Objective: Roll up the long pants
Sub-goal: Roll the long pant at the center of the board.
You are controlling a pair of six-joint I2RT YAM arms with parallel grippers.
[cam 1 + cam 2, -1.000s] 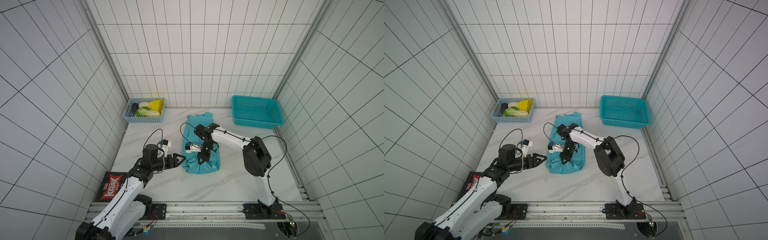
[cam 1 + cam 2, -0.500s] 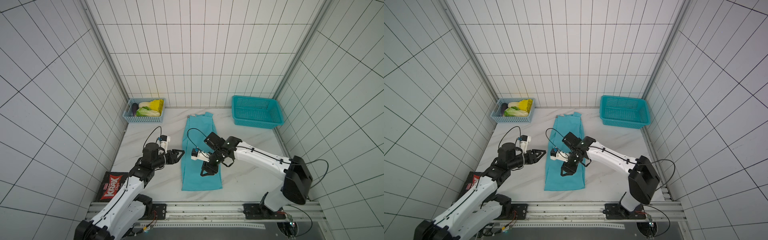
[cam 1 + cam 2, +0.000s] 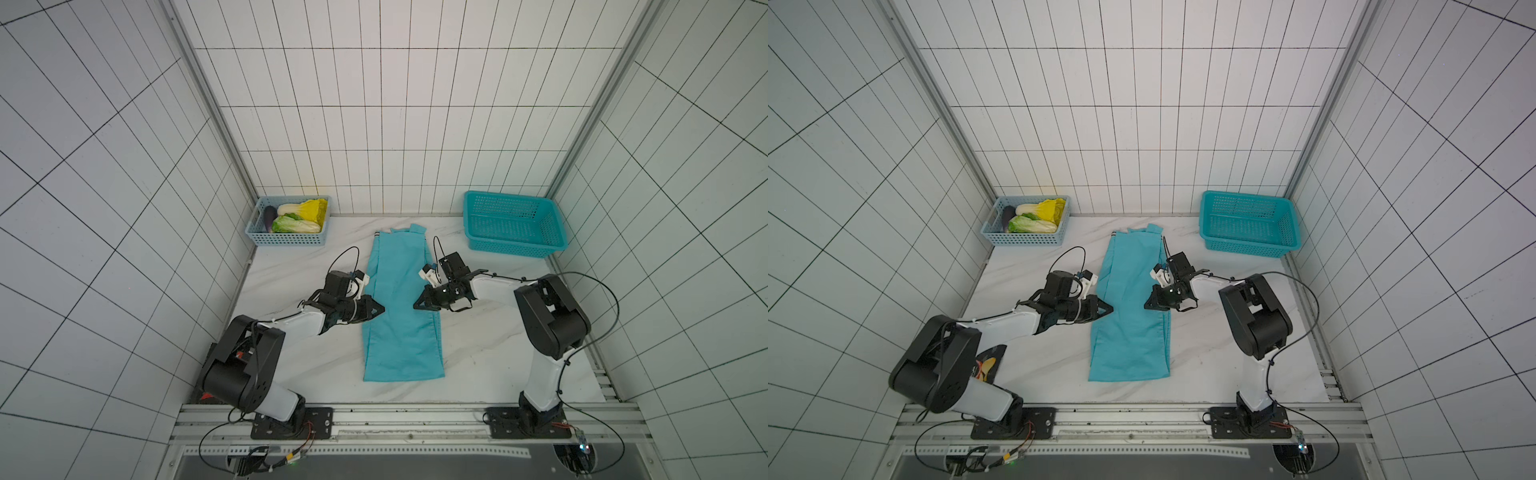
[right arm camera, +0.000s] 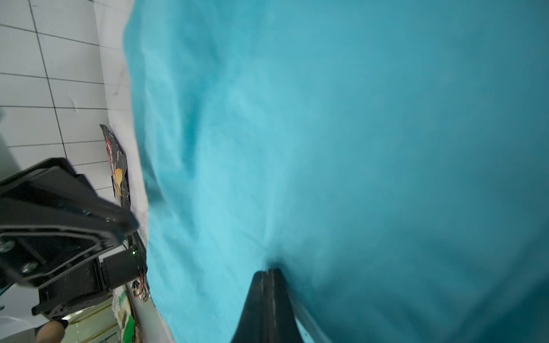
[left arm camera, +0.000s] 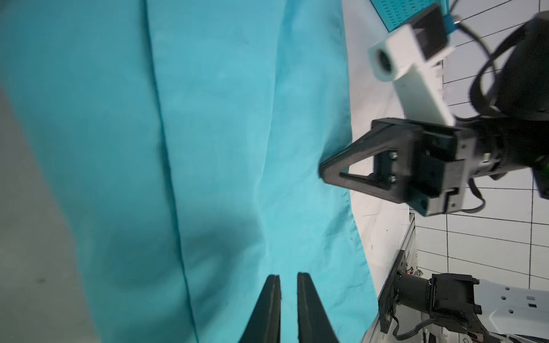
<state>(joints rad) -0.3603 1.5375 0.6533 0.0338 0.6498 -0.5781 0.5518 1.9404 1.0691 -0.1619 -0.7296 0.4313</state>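
Flat teal long pants (image 3: 401,332) (lengthwise crease)

Left jaws ajar, right jaws closed

Top pair overhead, wrist views near long pants (image 5: 222,118)

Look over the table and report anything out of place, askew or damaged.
A snack bag lies beside the table's near left edge, unrelated to the job. The long pants lie flat and fairly straight, but the far end is uneven, one corner poking past the rest. Nothing looks spilled or damaged.
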